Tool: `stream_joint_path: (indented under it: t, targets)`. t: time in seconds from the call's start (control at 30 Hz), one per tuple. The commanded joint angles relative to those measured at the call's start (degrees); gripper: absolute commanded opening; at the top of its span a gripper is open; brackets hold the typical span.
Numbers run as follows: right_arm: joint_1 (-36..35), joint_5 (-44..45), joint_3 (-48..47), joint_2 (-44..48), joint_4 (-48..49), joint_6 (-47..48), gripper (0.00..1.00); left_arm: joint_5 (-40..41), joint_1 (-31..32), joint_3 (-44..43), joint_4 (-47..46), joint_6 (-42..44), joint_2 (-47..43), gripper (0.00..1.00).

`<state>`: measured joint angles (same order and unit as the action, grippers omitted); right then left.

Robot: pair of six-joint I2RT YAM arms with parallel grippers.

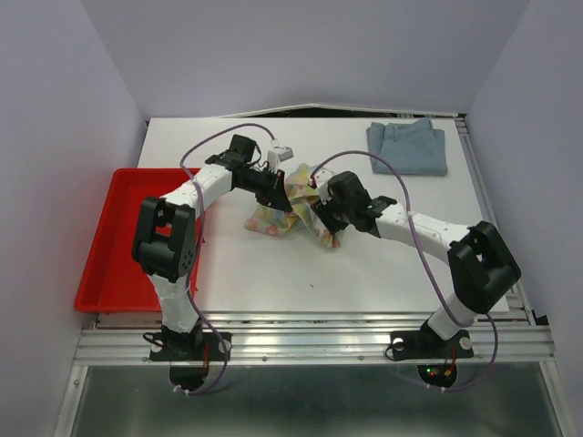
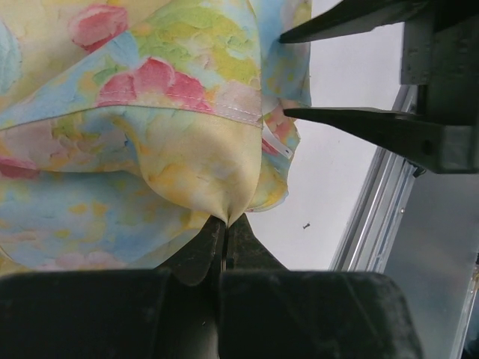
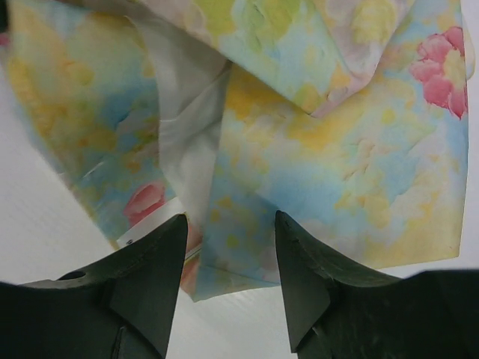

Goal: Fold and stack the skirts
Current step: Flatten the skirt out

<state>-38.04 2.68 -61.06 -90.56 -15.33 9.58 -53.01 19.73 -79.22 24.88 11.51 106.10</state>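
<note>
**While the left gripper (image 2: pixel 224 224) pinches, the right gripper (image 3: pixel 232 224) stands spread at the floral skirt (image 2: pixel 150 149)**

Where both arms reach in from the near edge, the white table (image 1: pixel 273 273) takes up most of the top view. Red tray (image 1: pixel 100 264) lies along its left side. Left arm (image 1: pixel 205 187) bends up and inward. Right arm (image 1: pixel 428 232) angles in low from the right. Their wrists meet near the table's middle.

Denim skirt (image 1: pixel 407 147): light blue, lying flat in a compact block at the far right corner. It is well apart from both grippers and from the other skirt.

Floral skirt: mid-table, between the two wrists, bunched and creased rather than flat. The print is yellow, pale blue and green with pink blooms. Right wrist view shows a pale inner layer (image 3: pixel 187 134) running down a fold.

Left gripper: jaws pressed together, with a gathered point of the floral cloth clamped at their tips. The fabric puckers and fans out from that pinch.

Right gripper: jaws parted. Its fingers (image 3: pixel 161 262) hover at the skirt's near hem, with cloth showing in the gap between them. Whether the pads touch the cloth I cannot tell. Left wrist view shows the same two dark fingers (image 2: pixel 352 123) apart at the cloth's edge.
</note>
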Motion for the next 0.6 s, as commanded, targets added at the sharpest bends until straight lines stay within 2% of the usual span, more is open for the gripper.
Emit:
stream_joint_path:
  t: [0.0, 0.17, 0.27, 0.3, 0.43, 0.57]
  targets:
    - [-2.03, 9.53, 1.98, -2.86, 7.85, 0.69, 0.56, -1.83, -1.00, -1.46, -1.24, -0.43, -1.78, 0.00]
    - [-2.56, 17.69, 2.35, -4.88, 9.62, 2.19, 0.53, -2.27, -2.58, -1.29, -1.68, -1.40, -1.87, 0.00]
    - [-2.56, 22.17, 2.78, -4.54, 11.20, 3.77, 0.35, -2.27, -3.55, -1.29, -1.86, -1.75, -2.04, 0.00]
    - [-2.56, 23.24, 2.79, -3.49, 11.72, 4.56, 0.24, -1.92, -3.90, -1.37, -1.77, -1.66, -2.13, 0.00]
    - [-2.04, 25.97, 2.17, 1.33, 11.56, 6.32, 0.01, 0.01, -4.78, -1.99, -0.89, -0.79, -3.36, 0.00]
    - [1.12, 25.45, -0.28, 5.73, 8.83, 7.90, 0.01, 3.00, -6.10, -4.36, 2.09, 1.93, -4.41, 0.00]
